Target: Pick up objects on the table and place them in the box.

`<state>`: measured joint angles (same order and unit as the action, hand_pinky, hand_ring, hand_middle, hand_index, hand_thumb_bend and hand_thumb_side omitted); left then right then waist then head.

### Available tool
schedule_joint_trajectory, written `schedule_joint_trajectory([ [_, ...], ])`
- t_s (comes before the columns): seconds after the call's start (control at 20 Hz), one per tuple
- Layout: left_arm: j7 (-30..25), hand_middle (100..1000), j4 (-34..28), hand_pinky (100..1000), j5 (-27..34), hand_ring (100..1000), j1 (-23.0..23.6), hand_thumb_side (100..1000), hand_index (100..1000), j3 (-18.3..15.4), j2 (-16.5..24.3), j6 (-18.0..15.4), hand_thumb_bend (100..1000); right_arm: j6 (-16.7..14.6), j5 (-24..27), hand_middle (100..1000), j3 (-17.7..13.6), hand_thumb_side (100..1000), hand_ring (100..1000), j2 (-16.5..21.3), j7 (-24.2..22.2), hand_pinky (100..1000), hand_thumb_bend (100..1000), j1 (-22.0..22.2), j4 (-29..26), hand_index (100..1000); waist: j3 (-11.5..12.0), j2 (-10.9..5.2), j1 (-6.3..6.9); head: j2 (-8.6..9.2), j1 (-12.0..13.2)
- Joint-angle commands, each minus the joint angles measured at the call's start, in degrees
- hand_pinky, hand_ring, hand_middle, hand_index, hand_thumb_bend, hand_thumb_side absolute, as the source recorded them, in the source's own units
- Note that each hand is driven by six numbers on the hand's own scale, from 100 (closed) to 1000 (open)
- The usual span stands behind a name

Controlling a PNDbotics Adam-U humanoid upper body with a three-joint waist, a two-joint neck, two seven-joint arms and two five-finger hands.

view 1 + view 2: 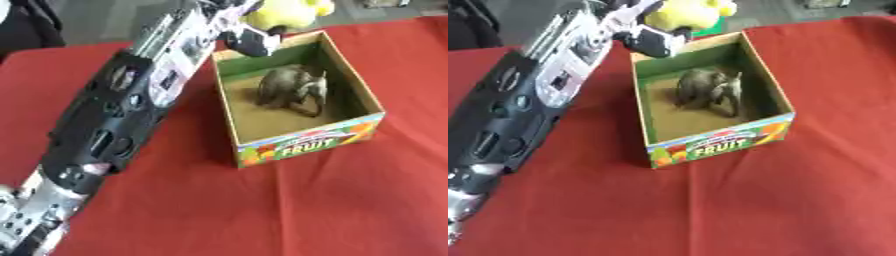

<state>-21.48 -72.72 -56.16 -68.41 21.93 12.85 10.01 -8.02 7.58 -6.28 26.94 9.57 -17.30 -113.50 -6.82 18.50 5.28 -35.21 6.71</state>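
covering table: red cloth (306, 210)

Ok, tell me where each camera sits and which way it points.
Left eye view: in the head, looking down at the box; the left arm crosses from lower left.
Right eye view: beside it, same downward aim; the left hand holds a yellow toy above the box's far corner.
Both show the elephant inside.

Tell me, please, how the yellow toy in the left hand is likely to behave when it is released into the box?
The yellow toy looks rounded and soft, so it would probably land quietly. The left hand holds it above the box's far corner, so it might catch the rim. Inside, it may roll against the grey elephant figure.
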Motion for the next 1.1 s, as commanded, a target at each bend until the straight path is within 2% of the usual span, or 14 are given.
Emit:
schedule_joint_trajectory([
  [0.05, 1.47, 462, 2.63, 513, -0.90, 513, -1.09, 279, 388, -0.31, -0.93, -0.65, 100, -0.07, 0.56, 623, 0.07, 1000, 767, 1.09, -0.35, 680, 100, -1.19, -1.09, 812, -0.37, -0.85, -0.19, 0.67, 0.45],
  [0.25, 1.84, 484, 6.82, 530, -2.89, 525, -0.50, 257, 416, -0.52, -2.13, -0.99, 100, -0.04, 0.85, 623, 0.27, 1000, 766, 0.94, -0.63, 680, 100, -1.75, -1.09, 812, -0.93, -0.59, -0.04, 0.78, 0.75],
  [0.55, 0.77, 539, 11.89, 581, -4.12, 569, 0.77, 165, 514, -1.39, -3.30, -1.47, 100, 0.11, 0.93, 623, 0.26, 1000, 766, 0.67, -0.73, 680, 100, -1.92, -1.09, 812, -1.19, -0.36, 0.02, 0.64, 0.72],
  [0.6, 0.42, 573, 12.30, 601, -3.93, 588, 0.87, 193, 574, -1.43, -3.32, -1.88, 100, 0.13, 0.92, 623, 0.25, 1000, 766, 0.65, -0.72, 680, 100, -1.93, -1.09, 812, -1.18, -0.33, 0.02, 0.65, 0.69],
  [0.65, 0.09, 581, 12.63, 607, -3.78, 593, 0.97, 206, 585, -1.52, -3.36, -2.26, 100, 0.15, 0.91, 623, 0.25, 1000, 766, 0.62, -0.72, 680, 100, -1.94, -1.09, 812, -1.19, -0.31, 0.03, 0.63, 0.67],
  [0.8, -0.90, 658, 13.27, 650, -3.49, 647, 1.20, 386, 722, -1.71, -3.29, -3.48, 125, 0.20, 0.89, 623, 0.25, 1000, 766, 0.50, -0.72, 679, 100, -1.99, -1.09, 811, -1.32, -0.23, 0.06, 0.56, 0.62],
  [0.85, -1.36, 665, 13.42, 651, -3.32, 653, 1.26, 401, 734, -1.76, -3.22, -3.85, 141, 0.22, 0.89, 623, 0.26, 1000, 766, 0.46, -0.72, 679, 100, -2.01, -1.09, 811, -1.37, -0.19, 0.06, 0.59, 0.60],
  [0.95, -2.34, 697, 13.67, 664, -2.95, 680, 1.43, 469, 778, -1.88, -3.10, -4.41, 214, 0.25, 0.89, 623, 0.27, 1000, 766, 0.39, -0.74, 680, 100, -2.04, -1.09, 812, -1.43, -0.15, 0.08, 0.57, 0.60],
  [1.0, -2.83, 727, 13.77, 682, -2.75, 707, 1.52, 527, 829, -1.95, -3.05, -4.64, 278, 0.27, 0.88, 623, 0.26, 1000, 766, 0.37, -0.75, 680, 100, -2.03, -1.09, 812, -1.43, -0.14, 0.09, 0.52, 0.58],
  [1.1, -3.70, 750, 13.84, 700, -2.32, 731, 1.64, 574, 850, -2.10, -2.94, -5.07, 344, 0.33, 0.85, 623, 0.25, 1000, 766, 0.34, -0.76, 679, 100, -1.98, -1.09, 812, -1.39, -0.14, 0.09, 0.37, 0.51],
])
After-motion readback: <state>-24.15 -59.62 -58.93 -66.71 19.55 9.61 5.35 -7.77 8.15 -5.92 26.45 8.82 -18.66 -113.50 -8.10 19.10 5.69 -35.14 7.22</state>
